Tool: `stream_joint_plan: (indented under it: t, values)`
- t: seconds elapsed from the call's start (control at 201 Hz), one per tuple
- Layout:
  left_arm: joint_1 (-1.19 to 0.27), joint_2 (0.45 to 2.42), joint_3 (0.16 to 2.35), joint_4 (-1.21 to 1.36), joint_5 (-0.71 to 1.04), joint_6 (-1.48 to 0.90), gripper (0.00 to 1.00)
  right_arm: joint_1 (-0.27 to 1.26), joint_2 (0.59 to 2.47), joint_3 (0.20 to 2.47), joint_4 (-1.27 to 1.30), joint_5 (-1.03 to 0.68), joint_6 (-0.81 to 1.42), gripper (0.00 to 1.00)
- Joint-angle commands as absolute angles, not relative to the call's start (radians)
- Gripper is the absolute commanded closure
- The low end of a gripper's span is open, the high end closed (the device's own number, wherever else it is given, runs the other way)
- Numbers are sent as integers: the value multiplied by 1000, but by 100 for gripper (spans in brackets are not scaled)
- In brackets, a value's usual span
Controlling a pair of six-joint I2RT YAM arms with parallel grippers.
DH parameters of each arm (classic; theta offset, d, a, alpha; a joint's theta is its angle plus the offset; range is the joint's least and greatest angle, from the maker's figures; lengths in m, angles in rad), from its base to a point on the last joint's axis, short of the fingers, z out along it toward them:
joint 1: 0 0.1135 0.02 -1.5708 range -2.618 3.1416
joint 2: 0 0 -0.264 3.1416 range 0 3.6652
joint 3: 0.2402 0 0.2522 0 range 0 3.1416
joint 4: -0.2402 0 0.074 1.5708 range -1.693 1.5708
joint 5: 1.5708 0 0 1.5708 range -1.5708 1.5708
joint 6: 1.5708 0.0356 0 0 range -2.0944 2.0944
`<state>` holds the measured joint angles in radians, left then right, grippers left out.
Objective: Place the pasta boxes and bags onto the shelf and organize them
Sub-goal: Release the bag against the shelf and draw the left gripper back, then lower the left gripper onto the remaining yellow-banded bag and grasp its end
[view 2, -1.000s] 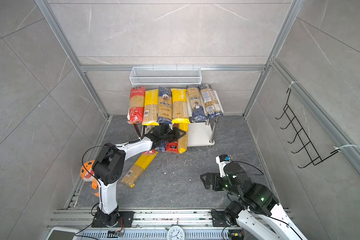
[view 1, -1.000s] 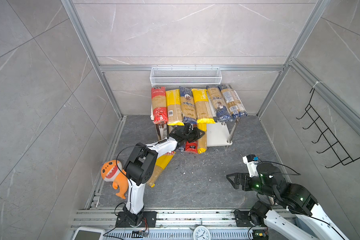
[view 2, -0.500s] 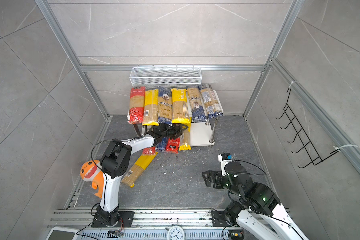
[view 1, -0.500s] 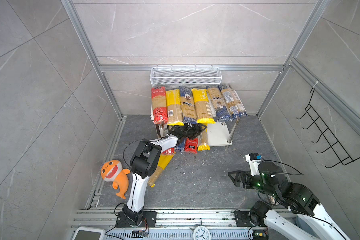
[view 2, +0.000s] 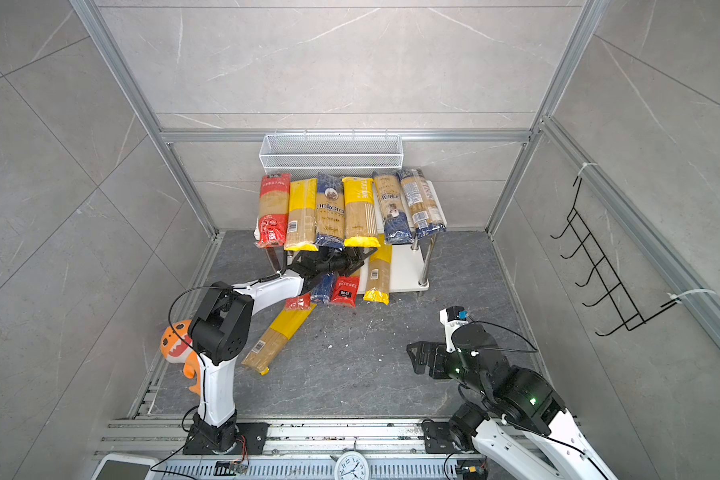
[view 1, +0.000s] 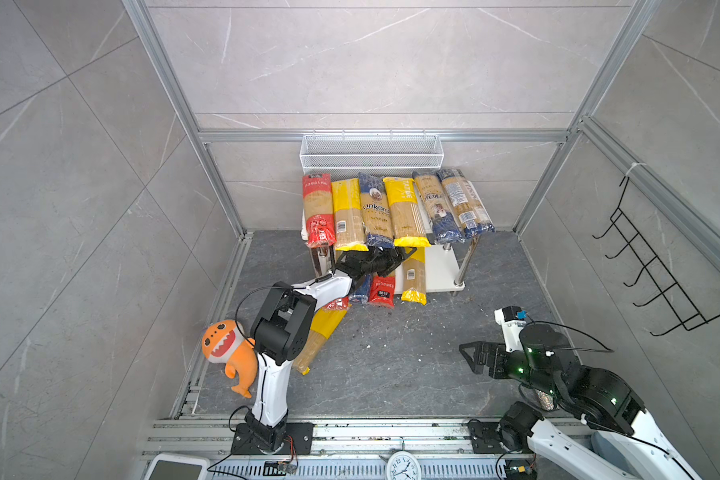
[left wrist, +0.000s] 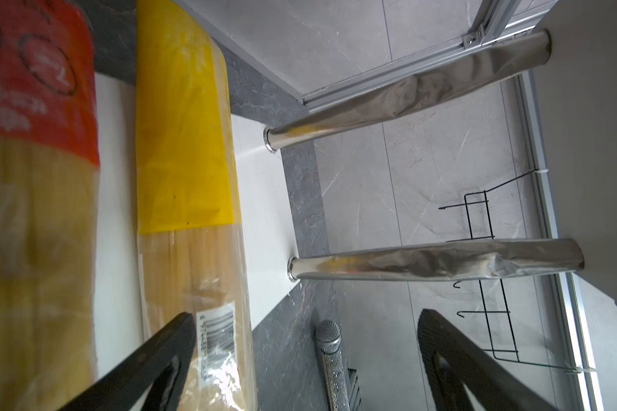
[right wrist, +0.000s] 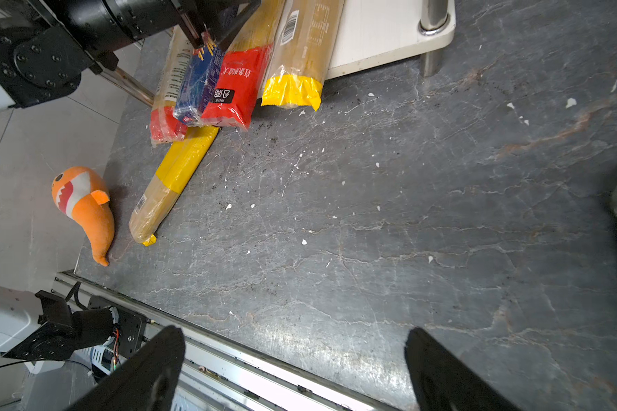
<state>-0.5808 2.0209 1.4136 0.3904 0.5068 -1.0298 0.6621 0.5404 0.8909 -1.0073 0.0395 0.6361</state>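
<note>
A loose packet point(view 1: 319, 337) with a yellow band is seen lying aslant on the dark surface point(view 1: 391, 374). Its far end is tucked against the packets that stick out from the lower board of the shelf point(view 1: 441, 270), and its near end is close to an orange plush toy point(view 1: 229, 353). Six packets are laid side by side on the upper board. Four more are counted at the lower one, among them a yellow-ended packet point(left wrist: 189, 178).

The left jaws are spread wide under the upper board, just beside that yellow-ended packet, and nothing is held between them. The right jaws are also spread wide and empty over bare surface, well apart from the shelf.

The loose packet is judged to be fairly light and stiff along its length, but brittle inside; pale crumbs point(right wrist: 304, 242) are scattered on the surface. The clear film is expected to be slick, and the crimped ends floppy. A hold across the narrow width, near the middle of the length, is therefore advised, so that tipping is avoided. Only moderate pressure should be applied.
</note>
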Motion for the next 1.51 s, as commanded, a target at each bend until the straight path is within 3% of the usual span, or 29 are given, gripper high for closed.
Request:
stream_joint_plan:
  t: [0.0,0.423,0.632,0.916,1.14,1.503]
  values:
    - [-621,1916,1363,427,511,-1012,1,667,532,916,-1037,51,641,0]
    - [-797,1570,989,267,336,-894,0,667,541,913,-1017,7,645,0]
    - [-900,1291,951,-237,30,-717,0,667,602,892,-998,-15,622,0]
    - [-897,984,826,-783,-345,-885,0,667,656,861,-865,-116,615,0]
    - [-864,1053,837,-1051,-534,-1002,0,667,726,833,-747,-203,608,0]
    - [-671,1270,846,-939,-521,-817,0,666,788,806,-674,-259,570,0]
